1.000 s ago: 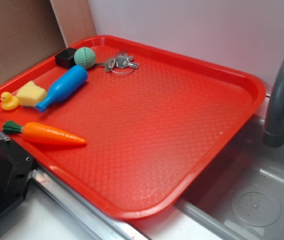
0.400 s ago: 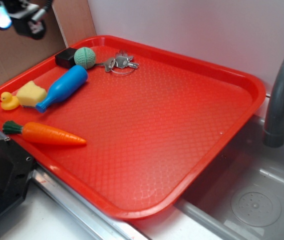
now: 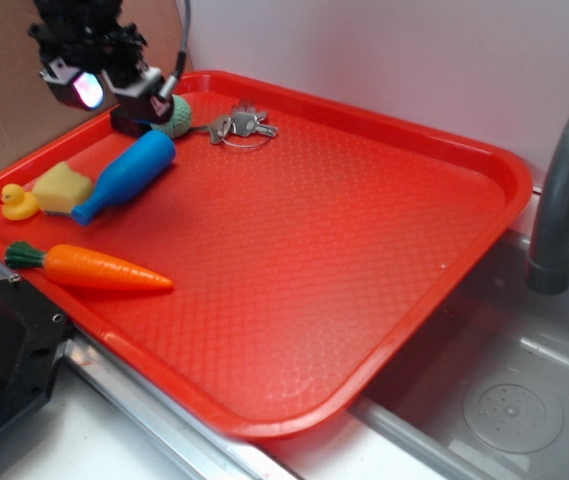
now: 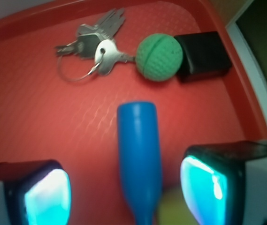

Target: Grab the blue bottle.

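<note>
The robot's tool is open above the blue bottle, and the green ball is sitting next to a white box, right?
Almost. The box touching the green ball is black, not white; the wrist view shows it clearly. The rest holds: the tool is open, its fingers either side of the blue bottle.

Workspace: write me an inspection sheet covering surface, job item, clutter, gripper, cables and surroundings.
Surface: red tray, textured, most of it bare.
Job item: blue bottle lying on its side near the tray's left edge, not grasped.
Clutter: yellow sponge against the bottle's neck end, rubber duck, toy carrot, green ball, black block, keys.
Gripper: gripper open above the tray, one finger on either side of the bottle, touching nothing.
Cables: one dark cable rising from the arm.
Surroundings: grey faucet and sink basin to the right, cardboard behind left, pale wall.
</note>
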